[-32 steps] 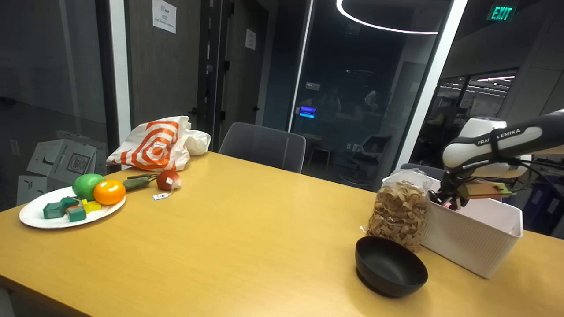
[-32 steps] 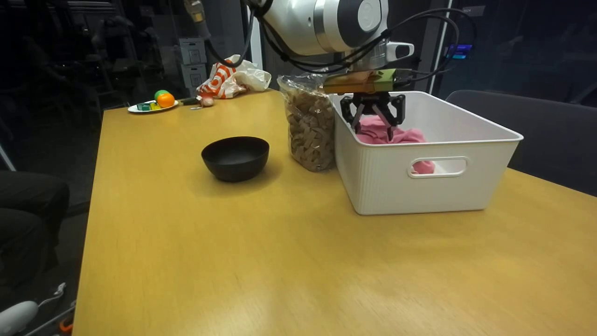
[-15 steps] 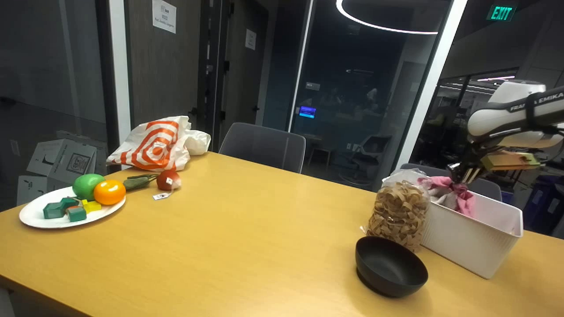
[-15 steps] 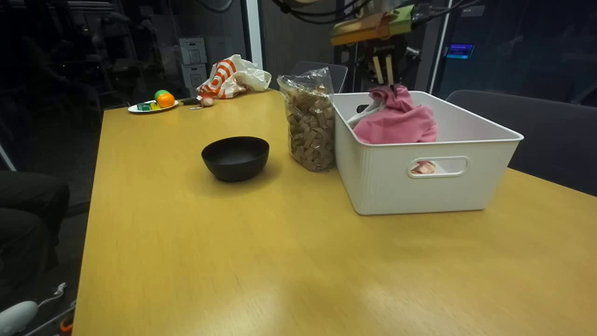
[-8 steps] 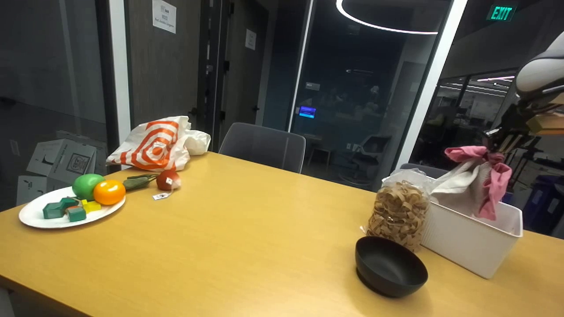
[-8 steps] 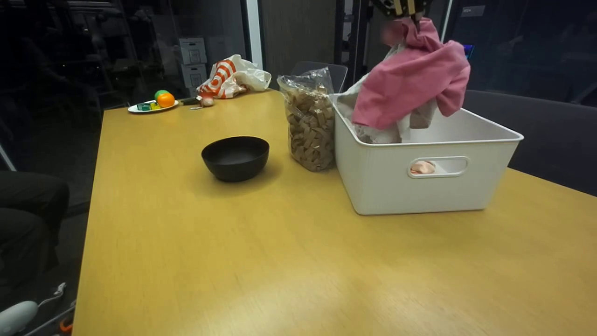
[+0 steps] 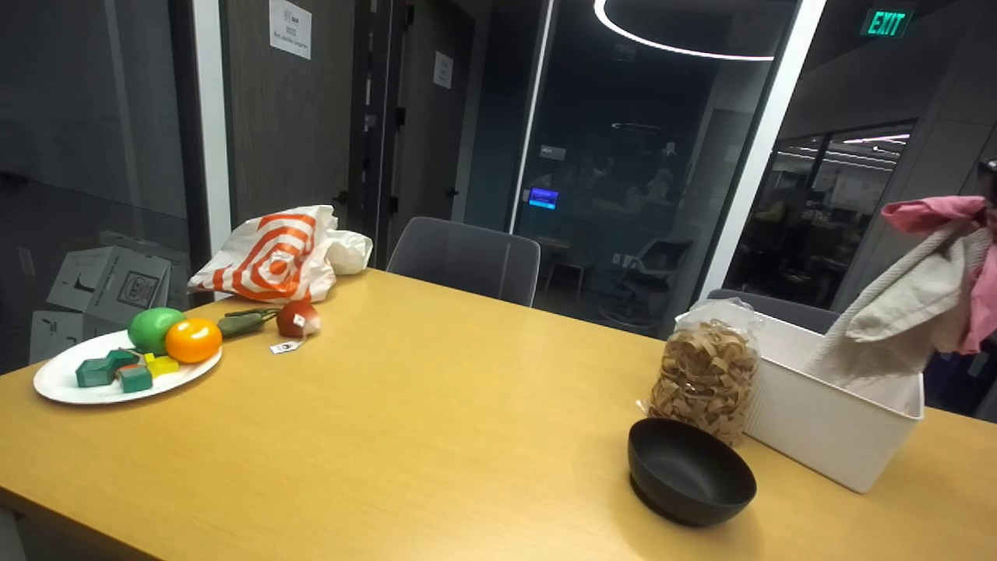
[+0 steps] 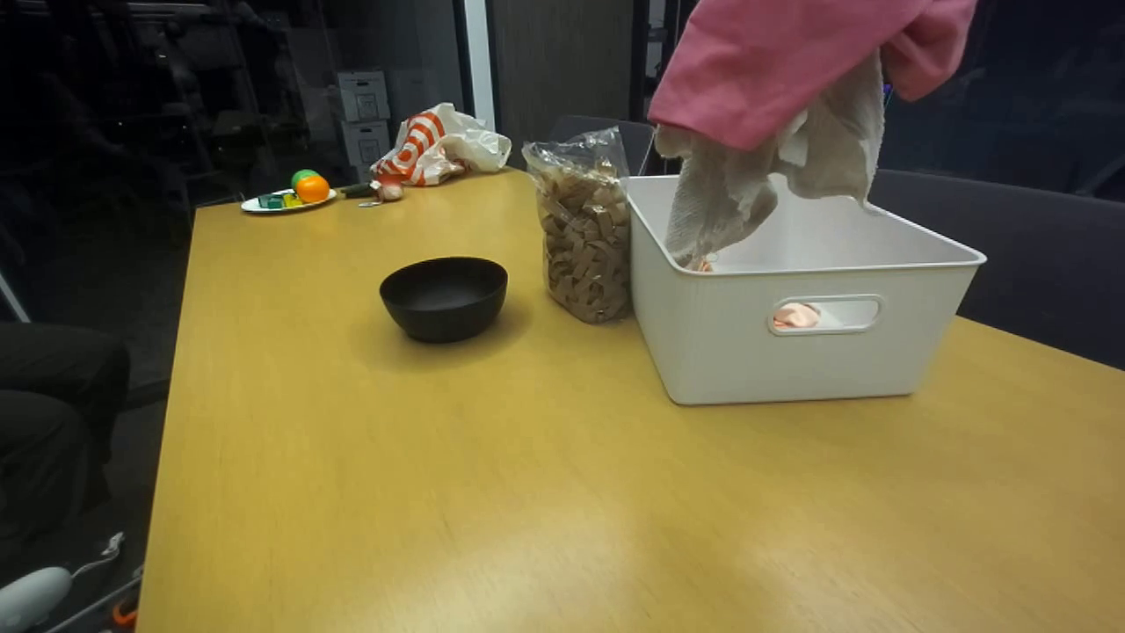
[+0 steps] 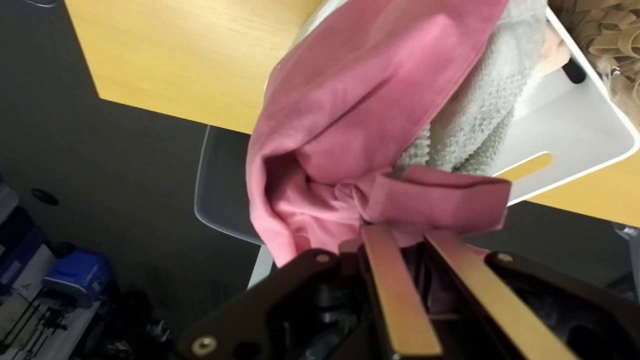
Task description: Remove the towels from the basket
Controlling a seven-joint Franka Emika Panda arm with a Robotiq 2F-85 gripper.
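My gripper (image 9: 402, 234) is shut on a bunched fold of the pink towel (image 9: 380, 100). A light grey towel (image 7: 896, 327) hangs with the pink cloth; whether the fingers pinch it too is hidden. Above the white basket (image 8: 791, 360), the pink towel (image 8: 782, 61) is fully clear of the rim, while the lower end of the grey towel (image 8: 721, 193) still dips behind the near wall. Through the handle slot a peach cloth (image 8: 796, 315) shows inside the basket. The gripper is almost wholly outside both exterior views.
Against the basket leans a clear bag of brown paper strips (image 8: 589, 237). A black bowl (image 8: 444, 299) stands beside that bag. At the far end of the table are a plate of toy food (image 7: 58, 382) and a white-and-orange plastic bag (image 7: 273, 253). A chair (image 9: 225, 185) borders the table.
From low in the basket, my gripper has closed on the pink towel and risen. The pink and grey towels have come up with it, moving toward the right in both exterior views.
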